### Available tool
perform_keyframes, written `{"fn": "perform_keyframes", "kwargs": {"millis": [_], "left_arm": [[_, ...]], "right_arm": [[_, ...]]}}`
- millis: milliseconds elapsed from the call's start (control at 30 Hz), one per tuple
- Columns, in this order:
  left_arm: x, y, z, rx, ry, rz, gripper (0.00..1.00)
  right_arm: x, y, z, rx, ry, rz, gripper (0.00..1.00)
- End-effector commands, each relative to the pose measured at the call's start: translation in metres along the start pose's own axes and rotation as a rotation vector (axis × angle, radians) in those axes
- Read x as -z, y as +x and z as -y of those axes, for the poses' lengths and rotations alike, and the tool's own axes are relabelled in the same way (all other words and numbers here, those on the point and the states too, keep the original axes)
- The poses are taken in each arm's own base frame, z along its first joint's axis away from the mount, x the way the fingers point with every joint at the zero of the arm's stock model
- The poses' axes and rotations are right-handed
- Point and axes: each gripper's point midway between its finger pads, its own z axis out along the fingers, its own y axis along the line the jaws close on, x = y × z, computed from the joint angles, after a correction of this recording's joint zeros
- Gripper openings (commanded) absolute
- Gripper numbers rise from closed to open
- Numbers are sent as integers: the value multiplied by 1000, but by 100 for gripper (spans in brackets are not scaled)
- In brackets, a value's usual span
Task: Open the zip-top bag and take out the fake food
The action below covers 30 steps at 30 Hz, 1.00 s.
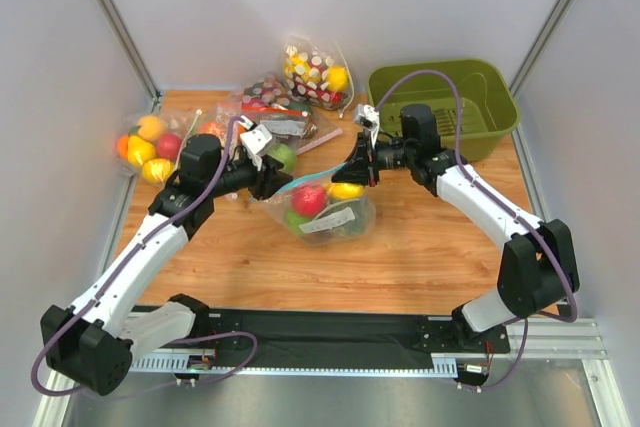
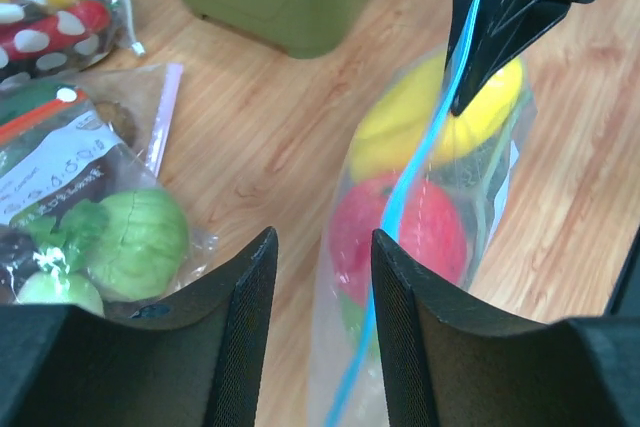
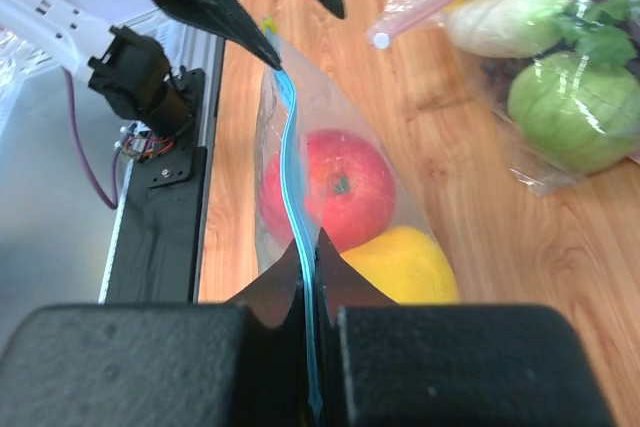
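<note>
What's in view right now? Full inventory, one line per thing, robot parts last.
zip-top bag: 1, clear with blue zipper strip, table centre, between the two end effectors
fake food: red, yellow and green pieces visible, inside that bag
fruit bag: 1, clear, orange, yellow and red fruit, far left of table
pink-zipper bag: 1, clear, green and dark pieces, behind the left arm
polka-dot bag: 1, patterned, yellow piece showing, back centre
bin: 1, olive green, back right
table: 1, wood-grain
left end effector: black, open, fingers either side of the zipper strip without gripping it
right end effector: black, shut on the zipper strip
</note>
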Motion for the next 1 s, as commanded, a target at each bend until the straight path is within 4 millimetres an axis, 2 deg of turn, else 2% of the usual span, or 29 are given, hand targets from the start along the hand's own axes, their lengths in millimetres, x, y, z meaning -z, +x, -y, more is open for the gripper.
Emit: {"fn": "perform_keyframes", "kwargs": {"millis": [0, 133, 300, 500, 667, 967], "left_arm": [[8, -25, -10, 13, -70, 158, 50], [11, -7, -17, 58, -109, 207, 53], [22, 0, -24, 98, -147, 276, 54], [21, 22, -26, 150, -142, 291, 56], [24, 28, -20, 174, -88, 335, 56], [14, 40, -3, 226, 33, 344, 56]], "right_arm": [[10, -24, 5, 51, 49, 69, 0], [14, -25, 12, 57, 56, 82, 0], [18, -22, 16, 50, 59, 82, 0], [22, -21, 19, 44, 64, 85, 0], [24, -21, 20, 42, 66, 84, 0], [24, -22, 19, 39, 58, 84, 0]]}}
